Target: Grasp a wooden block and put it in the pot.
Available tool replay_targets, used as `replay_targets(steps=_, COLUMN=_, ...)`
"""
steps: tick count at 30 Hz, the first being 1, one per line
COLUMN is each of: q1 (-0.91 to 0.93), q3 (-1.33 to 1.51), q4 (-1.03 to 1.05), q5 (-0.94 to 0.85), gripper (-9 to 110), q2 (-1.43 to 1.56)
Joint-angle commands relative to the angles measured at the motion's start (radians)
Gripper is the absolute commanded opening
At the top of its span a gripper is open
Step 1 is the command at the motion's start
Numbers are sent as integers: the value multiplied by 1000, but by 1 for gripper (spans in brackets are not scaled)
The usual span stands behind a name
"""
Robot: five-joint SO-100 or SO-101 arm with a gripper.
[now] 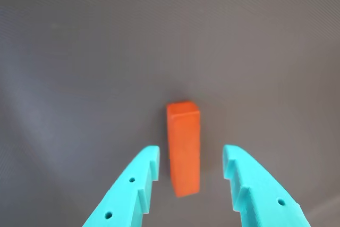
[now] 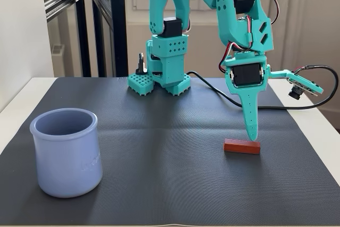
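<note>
The wooden block [image 1: 184, 147] is a small red-orange bar lying flat on the dark mat; in the fixed view [image 2: 241, 146] it lies at the right of the mat. My teal gripper [image 1: 191, 158] is open, its two fingers on either side of the block's near end without touching it. In the fixed view the gripper [image 2: 253, 134] points down at a slight tilt with its tip just above the block's right end. The pale lavender-blue pot [image 2: 66, 152] stands upright at the front left of the mat, far from the gripper, and looks empty.
The dark textured mat [image 2: 159, 147] covers a white table. The arm's teal base [image 2: 164, 73] stands at the back centre, with a black cable [image 2: 212, 86] running to the right in the fixed view. The wrist camera [image 2: 300, 84] sticks out to the right of the gripper in the fixed view.
</note>
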Motion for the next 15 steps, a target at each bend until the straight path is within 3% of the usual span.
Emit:
replay_targets(steps=1, q1=29, q3=-46, q4=0, q5=2, gripper=14, q2=-8)
replay_targets(steps=15, q1=20, q3=-48, q4=25, q5=5, gripper=14, q2=-81)
